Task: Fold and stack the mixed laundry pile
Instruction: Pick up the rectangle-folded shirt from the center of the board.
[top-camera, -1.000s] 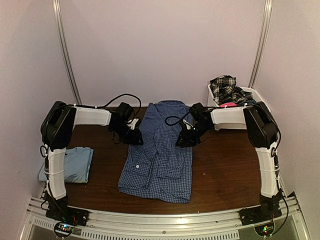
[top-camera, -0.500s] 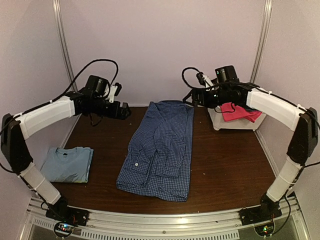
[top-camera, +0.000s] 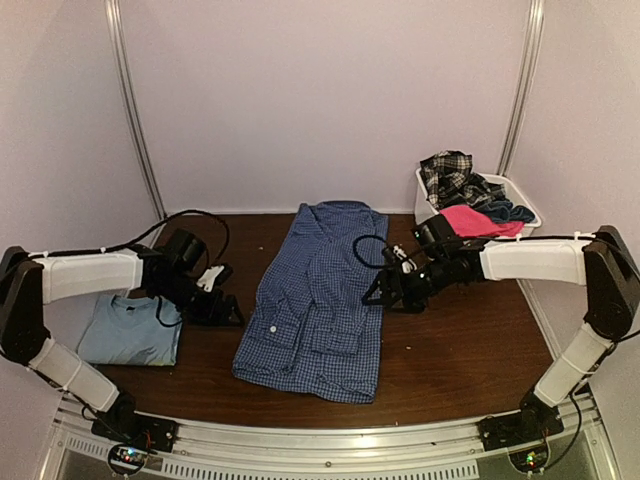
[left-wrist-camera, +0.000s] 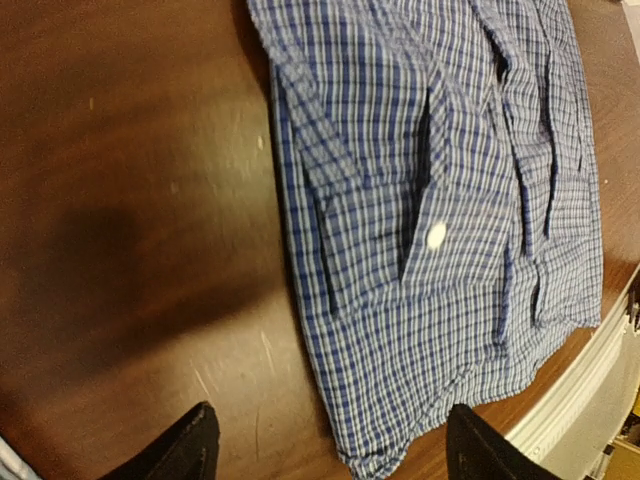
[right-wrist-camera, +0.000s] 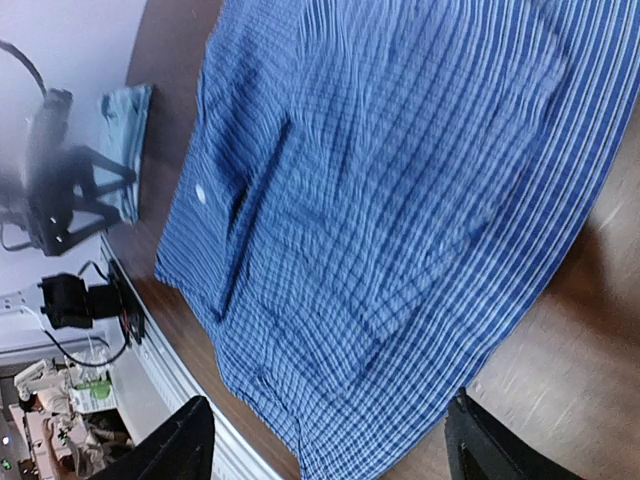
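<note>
Left gripper (top-camera: 222, 310) spread wide, empty, low over table (top-camera: 460, 340) just beside checked shirt (top-camera: 315, 300); right gripper (top-camera: 385, 295) likewise wide, empty, at opposite edge. Shirt flat mid-table, sleeves laid inward; folded T-shirt (top-camera: 135, 330) at left; other garments (top-camera: 470, 218) in basket (top-camera: 425, 205). Judged step: folding shirt crosswise. Next: pinch both sides level, lift together, fold without skewing.

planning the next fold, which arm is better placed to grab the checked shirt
Right, probably: the right gripper hangs open over the shirt; the left gripper is over bare table beside it.
</note>
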